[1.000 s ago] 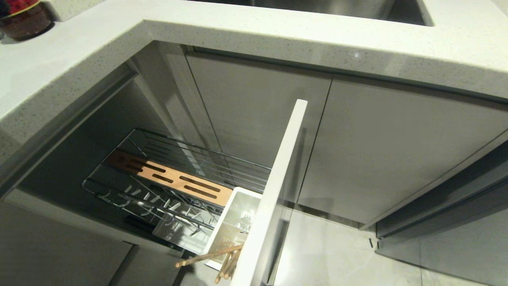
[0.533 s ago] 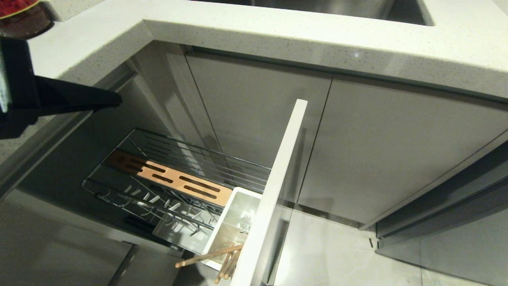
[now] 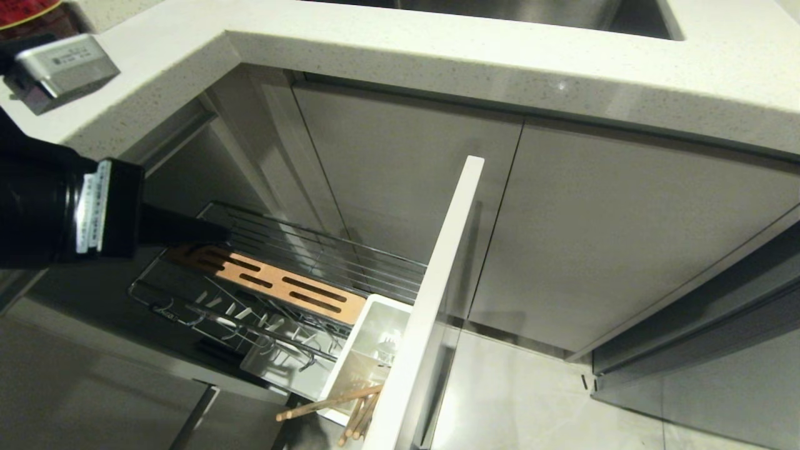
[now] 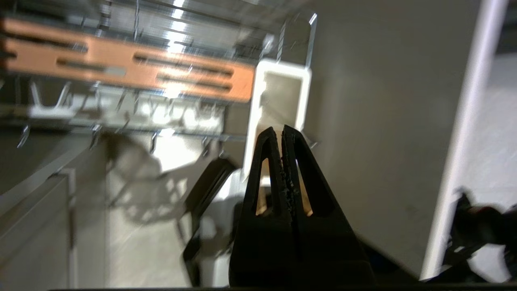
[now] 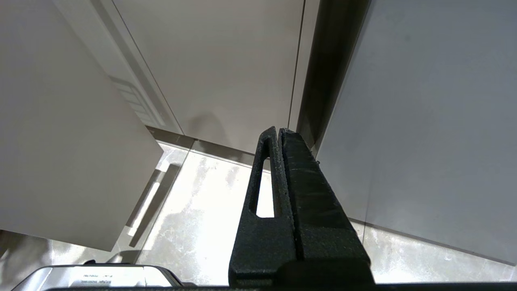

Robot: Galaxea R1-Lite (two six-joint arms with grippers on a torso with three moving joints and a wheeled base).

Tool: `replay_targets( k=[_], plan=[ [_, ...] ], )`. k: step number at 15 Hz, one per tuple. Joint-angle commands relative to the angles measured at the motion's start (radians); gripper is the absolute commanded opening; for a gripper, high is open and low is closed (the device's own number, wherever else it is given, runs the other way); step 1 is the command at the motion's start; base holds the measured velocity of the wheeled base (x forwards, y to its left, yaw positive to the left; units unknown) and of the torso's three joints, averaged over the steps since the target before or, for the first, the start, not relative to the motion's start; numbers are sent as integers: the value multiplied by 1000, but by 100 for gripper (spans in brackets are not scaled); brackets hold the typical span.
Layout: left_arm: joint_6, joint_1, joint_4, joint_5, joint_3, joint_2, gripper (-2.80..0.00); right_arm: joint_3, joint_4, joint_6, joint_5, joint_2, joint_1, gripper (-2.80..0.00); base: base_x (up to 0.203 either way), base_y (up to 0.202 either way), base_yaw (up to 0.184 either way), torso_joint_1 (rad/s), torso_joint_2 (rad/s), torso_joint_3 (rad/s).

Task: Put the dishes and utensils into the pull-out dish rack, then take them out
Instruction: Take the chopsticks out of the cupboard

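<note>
The pull-out dish rack (image 3: 325, 253) stands drawn out under the counter behind its white panel front (image 3: 437, 294). Its wooden strip (image 3: 269, 281) (image 4: 121, 60) and plate prongs are bare. The utensils are in the white cup (image 3: 369, 350) (image 4: 278, 97): wooden chopsticks (image 3: 331, 400) lean out over its near rim and a silver fork (image 3: 389, 345) lies inside. The dishes are out of view. My left gripper (image 3: 222, 232) (image 4: 281, 130) hangs shut and empty above the rack's far left end. My right gripper (image 5: 278, 131) is shut and empty, parked low and facing the grey cabinet doors.
The speckled white counter (image 3: 437, 56) overhangs the rack, with a steel sink (image 3: 531, 12) at the back and a red-topped jar (image 3: 31, 12) at the far left corner. Grey cabinet doors (image 3: 612, 237) are to the right. Pale tile floor (image 3: 519, 400) lies below.
My left arm has come into the head view from the left and dropped from counter height to just above the rack's far end. Its jaws stayed shut. Nothing in the rack moved.
</note>
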Motion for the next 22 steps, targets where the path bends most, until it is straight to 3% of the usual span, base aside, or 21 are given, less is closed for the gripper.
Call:
replay_targets(
  k=[1, 3, 4, 11, 14, 22],
  plan=[
    [20, -3, 80, 18, -6, 59, -280, 26, -1, 0, 0, -1, 0, -280, 0, 0, 0, 0, 0, 0],
    [66, -20, 196, 55, -7, 113, -280, 26, -1, 0, 0, -1, 0, -280, 0, 0, 0, 0, 0, 0],
    [75, -22, 219, 61, -6, 138, 0, 26, -1, 0, 0, -1, 0, -280, 0, 0, 0, 0, 0, 0],
    [57, -25, 284, 55, -8, 327, 0, 26, -1, 0, 0, -1, 0, -280, 0, 0, 0, 0, 0, 0],
    [56, -25, 390, -14, -47, 400, 0, 26, -1, 0, 0, -1, 0, -280, 0, 0, 0, 0, 0, 0],
    [68, -27, 453, -69, -57, 589, 0, 26, -1, 0, 0, -1, 0, -280, 0, 0, 0, 0, 0, 0]
  ],
)
